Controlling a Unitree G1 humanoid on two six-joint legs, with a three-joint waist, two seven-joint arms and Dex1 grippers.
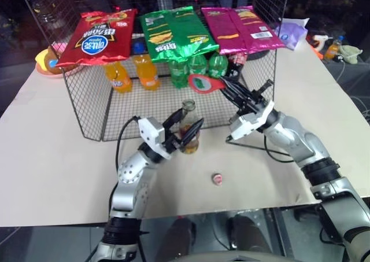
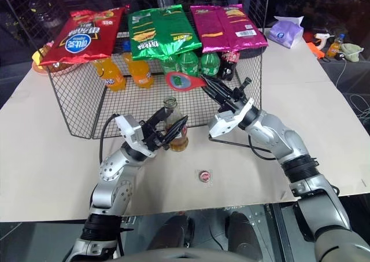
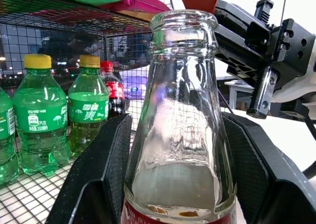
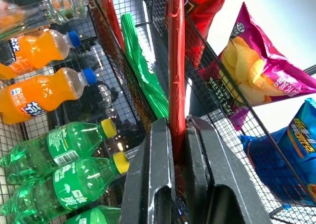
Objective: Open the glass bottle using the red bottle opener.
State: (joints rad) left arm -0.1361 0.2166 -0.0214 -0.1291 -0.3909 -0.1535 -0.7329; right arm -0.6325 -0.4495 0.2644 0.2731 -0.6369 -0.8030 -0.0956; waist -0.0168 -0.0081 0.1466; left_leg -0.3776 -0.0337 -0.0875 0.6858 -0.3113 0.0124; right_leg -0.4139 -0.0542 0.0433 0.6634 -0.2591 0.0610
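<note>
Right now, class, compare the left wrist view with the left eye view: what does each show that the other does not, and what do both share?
Left wrist view alone: the bottle's mouth close up, rim bare. Left eye view alone: the loose cap on the table, the orange soda bottles, and the chip bags on the wire rack. Both: the bottle between the left gripper's jaws, the green soda bottles, the right gripper with the red opener.

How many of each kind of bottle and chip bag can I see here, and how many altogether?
Orange soda bottles: 2
Green soda bottles: 3
Dark cola bottle: 1
Glass bottle: 1
Red chip bags: 2
Green chip bag: 1
Magenta chip bags: 2
Blue chip bag: 1
Total: 13
</note>
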